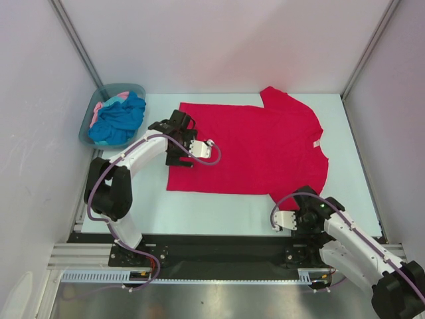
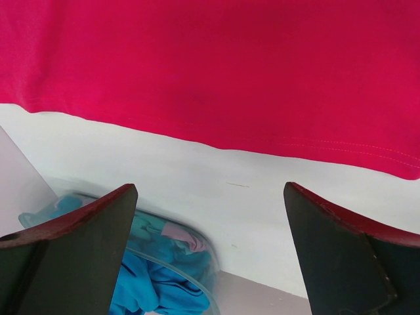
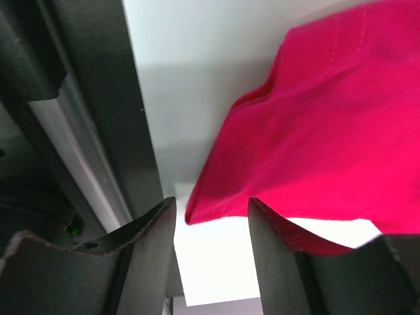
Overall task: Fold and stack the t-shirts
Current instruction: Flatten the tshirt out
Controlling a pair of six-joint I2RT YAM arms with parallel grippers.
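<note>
Tub (image 1: 89, 119) (image 2: 210, 262): grey-teal see-through plastic, oval with a rounded rim, at the far left corner of the desk (image 1: 219, 212) (image 2: 197, 177) (image 3: 190, 65).
Tub contents: at least three shirts, blue, pink and pale aqua, all crumpled.
Blue shirt (image 1: 119, 119) (image 2: 151, 295): turquoise, soft and deeply creased, heaped above the rim and filling most of the tub.
Pink shirt (image 1: 99, 106) (image 2: 184, 235): pale; only a small strip shows at the tub's far left side, beside the blue one.
Left end effector (image 1: 203, 149) (image 2: 210, 190): jaws wide apart, nothing between them, over the left edge of the red shirt. The fingers (image 2: 85, 256) are dark, wedge-shaped and matte in the wrist view.
Red shirt (image 1: 252, 146) (image 2: 230, 65) (image 3: 328, 118): crimson, large, spread flat on the middle of the desk. Hem to the left, collar to the right, one sleeve toward the far wall, the other toward the near edge. Smooth knit with few wrinkles; a double row of stitching runs along the hem.
Desk: white, flat and matte.
Right end effector (image 1: 283, 220) (image 3: 211, 203): at the near edge, just beside the near sleeve. The jaws stand apart with a narrow gap and white desk showing through it. The sleeve's folded corner lies at that gap. Whether the fingers (image 3: 144, 256) touch the cloth cannot be told.
Rail (image 1: 219, 249) (image 3: 72, 144): dark, with a dull metal strip, along the desk's near edge.
</note>
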